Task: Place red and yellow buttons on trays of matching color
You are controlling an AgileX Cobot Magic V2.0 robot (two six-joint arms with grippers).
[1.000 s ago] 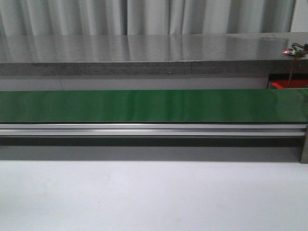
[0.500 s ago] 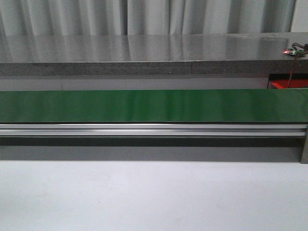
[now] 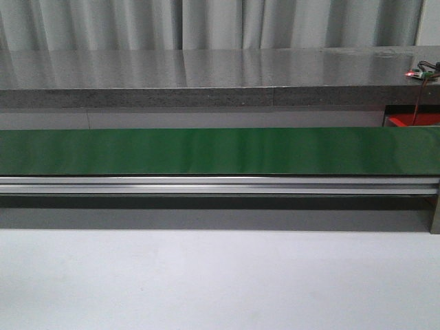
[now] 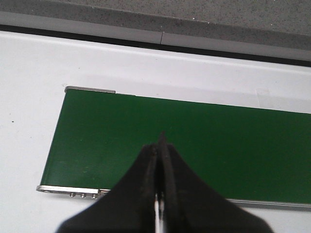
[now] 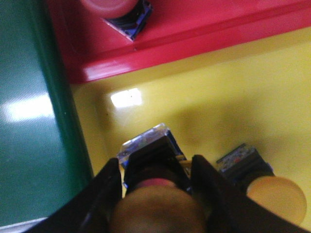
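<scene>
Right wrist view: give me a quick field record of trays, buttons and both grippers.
red plastic tray: holds one red-capped button, at the frame edge
yellow plastic tray: one yellow-capped button lying in it
right gripper: over the yellow tray, fingers around a second yellow-capped button
left gripper: shut, empty, above the green conveyor belt
belt in front view: no buttons on it

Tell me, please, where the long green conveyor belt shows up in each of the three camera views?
Front view: the long green conveyor belt spans the full width, mid-frame.
Left wrist view: its end fills the middle, beyond the shut left claw.
Right wrist view: a strip along one edge, beside the glossy yellow plastic tray.
Shared landmark: the belt itself.
</scene>
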